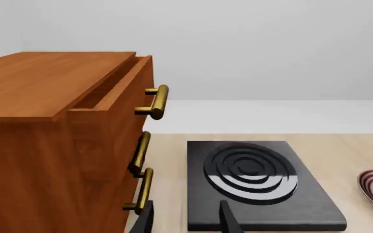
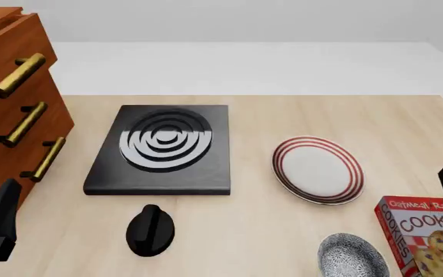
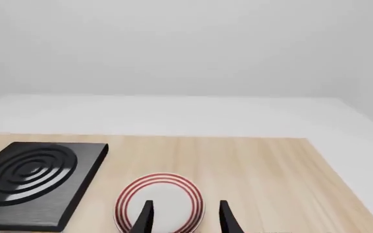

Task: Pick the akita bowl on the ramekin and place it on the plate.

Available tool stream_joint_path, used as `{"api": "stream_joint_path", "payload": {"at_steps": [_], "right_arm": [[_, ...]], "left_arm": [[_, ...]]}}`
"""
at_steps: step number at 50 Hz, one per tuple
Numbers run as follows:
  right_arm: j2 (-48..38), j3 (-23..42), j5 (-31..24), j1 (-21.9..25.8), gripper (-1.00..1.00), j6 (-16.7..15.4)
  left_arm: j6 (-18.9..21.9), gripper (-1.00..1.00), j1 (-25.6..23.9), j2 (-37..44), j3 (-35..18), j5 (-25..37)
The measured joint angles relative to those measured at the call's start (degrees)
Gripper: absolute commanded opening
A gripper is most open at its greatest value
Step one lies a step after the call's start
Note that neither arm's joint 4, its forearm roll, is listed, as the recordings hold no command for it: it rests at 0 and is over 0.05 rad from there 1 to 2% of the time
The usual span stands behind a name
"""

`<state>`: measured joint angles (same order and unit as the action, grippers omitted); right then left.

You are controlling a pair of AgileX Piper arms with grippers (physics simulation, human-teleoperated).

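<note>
Listing by size, stove as landmark.

Table (image 2: 283, 115): pale wood top, white floor and plain grey-white walls beyond its far edge.

Cabinet (image 2: 6, 104): brown wood, left of the stove, three brass handles; the top drawer (image 1: 112, 87) stands slightly out, its contents not visible.

Stove (image 2: 164, 147): black square slab with grey concentric rings, lying flat mid-table.

Plate (image 2: 318, 169): white with red rings at the rim, right of the stove, apart from it, nothing on it.

Cookie box (image 2: 425, 239): red, right of the stove and nearer the camera, just beside the bowl, partly cut by the frame.

Akita bowl (image 2: 352, 257): grey-speckled, upright, mouth facing up, round so no long axis; nearer than the plate, right of the stove, at the bottom edge of the front view. Its inside shows only the pattern. What it sits on is the table top.

Black knob-like object (image 2: 150, 229): near side of the stove, apart from it.

Left gripper (image 1: 186, 218): fingers parted, nothing between them, aimed at the stove.

Right gripper (image 3: 185, 217): fingers parted, unladen, aimed at the plate.
</note>
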<state>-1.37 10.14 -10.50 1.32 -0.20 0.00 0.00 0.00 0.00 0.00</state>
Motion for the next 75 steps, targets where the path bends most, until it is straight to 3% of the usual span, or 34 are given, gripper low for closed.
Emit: {"api": "stream_joint_path", "payload": {"at_steps": [28,57,75], "right_arm": [[-4.86,13.19,-15.72,8.31,1.0,-2.34],[-9.38,20.27,-30.3,23.2,1.0,-6.05],[-17.94,23.57,-36.15,33.52,1.0,-14.19]], "left_arm": [[0.0,1.0,0.0,0.0,0.0,0.0],[0.0,1.0,0.0,0.0,0.0,0.0],[0.0,1.0,0.0,0.0,0.0,0.0]]}}
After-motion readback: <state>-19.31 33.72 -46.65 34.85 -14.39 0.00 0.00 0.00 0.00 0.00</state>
